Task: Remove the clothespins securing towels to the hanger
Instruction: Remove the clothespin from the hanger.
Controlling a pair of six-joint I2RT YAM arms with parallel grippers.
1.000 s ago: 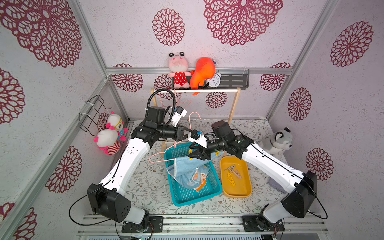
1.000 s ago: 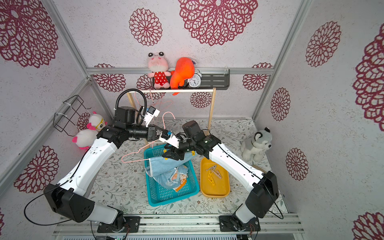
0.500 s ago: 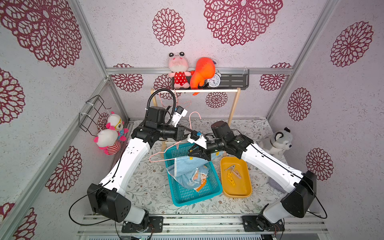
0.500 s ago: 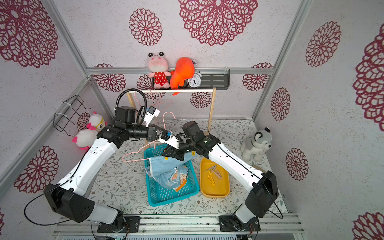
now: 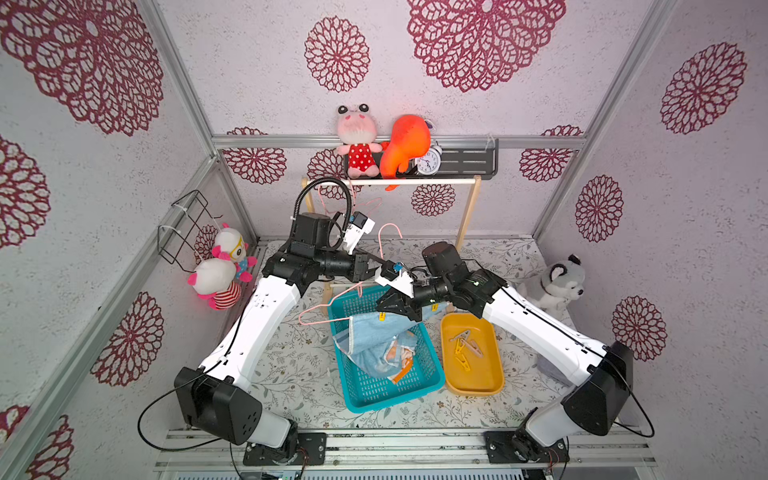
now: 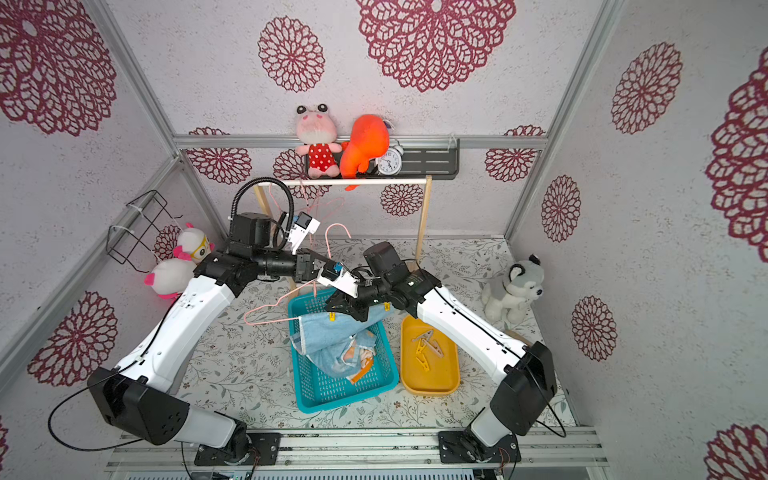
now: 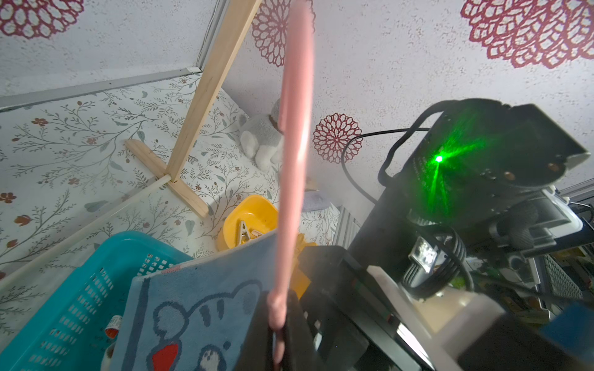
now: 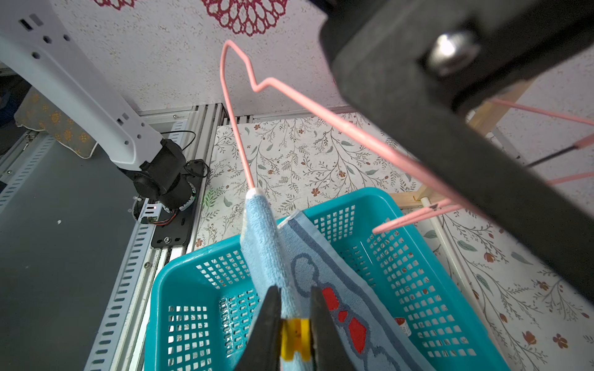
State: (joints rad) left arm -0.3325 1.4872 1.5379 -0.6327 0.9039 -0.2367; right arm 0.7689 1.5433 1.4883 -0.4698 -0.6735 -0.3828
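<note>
Above the teal basket [image 5: 374, 388], right claw [image 8: 294, 302] pinches a yellow clothespin [image 8: 295, 340] (left claw [image 7: 279, 324] grips the hanger [image 7: 294, 128]).

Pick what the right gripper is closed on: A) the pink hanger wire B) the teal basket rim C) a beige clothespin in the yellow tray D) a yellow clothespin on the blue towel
D: in the right wrist view the right gripper squeezes both sides of a yellow clothespin clipped on the blue towel; the left gripper holds the pink hanger.
</note>
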